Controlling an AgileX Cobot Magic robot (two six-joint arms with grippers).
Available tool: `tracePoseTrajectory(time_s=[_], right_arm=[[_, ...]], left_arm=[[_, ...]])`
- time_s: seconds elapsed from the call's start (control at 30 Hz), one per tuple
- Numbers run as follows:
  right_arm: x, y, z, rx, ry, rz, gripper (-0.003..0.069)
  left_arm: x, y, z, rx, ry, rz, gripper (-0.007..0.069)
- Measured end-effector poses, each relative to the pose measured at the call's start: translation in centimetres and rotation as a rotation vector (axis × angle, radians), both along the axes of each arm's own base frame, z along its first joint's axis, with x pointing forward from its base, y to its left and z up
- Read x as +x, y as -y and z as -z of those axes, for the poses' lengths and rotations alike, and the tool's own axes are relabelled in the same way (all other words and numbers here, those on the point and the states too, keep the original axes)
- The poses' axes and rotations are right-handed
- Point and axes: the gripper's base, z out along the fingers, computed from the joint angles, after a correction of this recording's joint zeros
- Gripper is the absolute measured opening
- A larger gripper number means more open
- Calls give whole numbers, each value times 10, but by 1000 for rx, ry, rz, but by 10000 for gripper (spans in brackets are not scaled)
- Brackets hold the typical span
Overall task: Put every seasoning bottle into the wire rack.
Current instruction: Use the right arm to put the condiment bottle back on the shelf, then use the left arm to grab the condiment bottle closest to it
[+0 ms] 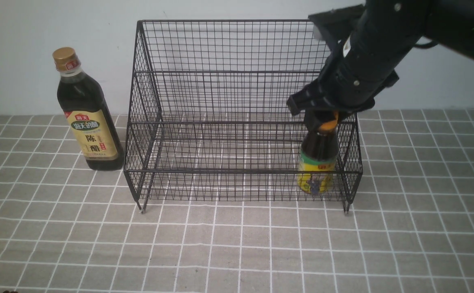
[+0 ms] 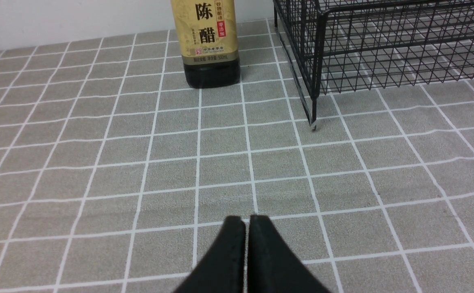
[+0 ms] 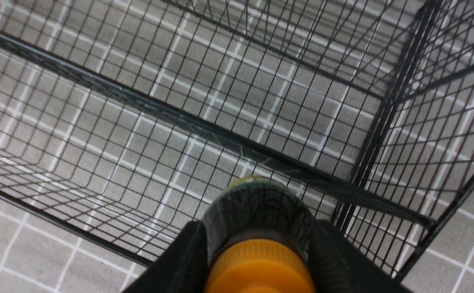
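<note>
Two bottles and one rack on a grey cloth [image 1: 237, 252] with a white grid, which runs back to a pale wall [image 1: 37, 24].

Rack [image 1: 220, 171]: black wire mesh with two stepped tiers, a tall grid back and sloped sides. It stands on short feet at the centre of the cloth. The upper tier holds nothing.

Right arm [image 1: 375, 49]: black, reaching down from the upper right over the rack's right end.

Tall bottle [image 1: 88, 122]: dark liquid, gold cap, tan label with Chinese characters. It stands upright on the cloth outside the rack, just beside the rack's left side and near the wall. The left wrist view shows a gap between bottle and rack.

Short bottle [image 1: 317, 162]: dark liquid, yellow-green label, orange cap [image 3: 261, 264]. It is upright inside the rack's lower front tier, at the right end, close to the side mesh. Whether its base rests on the tier floor cannot be told.

Right gripper [image 1: 327, 118]: directly above the short bottle, with one finger on each side of the neck and cap, pinching the bottle there.

Left gripper [image 2: 246, 244]: low over bare cloth, well apart from the tall bottle ahead of it. Its jaws are pressed together with nothing between them.
</note>
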Motion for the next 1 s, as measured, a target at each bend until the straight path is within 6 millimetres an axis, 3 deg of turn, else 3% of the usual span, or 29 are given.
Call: tracePoseTrajectory(time_s=[0.07,0.27,0.43,0.5,0.53,0.67,0.73,0.77,0.87,0.9,0.93,0.97,1.0], right_arm=[[0,0,1,-4,-8,0,306],[-3,2,-17,3,7,1,447],[-14,6,-65,79,124,0,474],[-32,14,-97,139,193,-3,451],[-50,22,-123,174,253,-5,430],[-115,57,-190,269,436,-9,292],[-140,70,-207,300,496,-10,238],[-176,88,-225,335,568,-11,172],[-243,126,-236,363,682,-1,32],[-264,138,-232,365,707,3,15],[-268,141,-231,364,715,6,12],[-299,159,-220,372,780,15,-3],[-312,167,-214,387,836,18,-7]], left_arm=[[0,0,0,0,0,0,-7],[0,0,0,0,0,0,-7],[0,0,0,0,0,0,-7],[0,0,0,0,0,0,-7],[0,0,0,0,0,0,-7],[0,0,0,0,0,0,-7],[0,0,0,0,0,0,-7],[0,0,0,0,0,0,-7],[0,0,0,0,0,0,-7],[0,0,0,0,0,0,-7],[0,0,0,0,0,0,-7],[0,0,0,0,0,0,-7],[0,0,0,0,0,0,-7]])
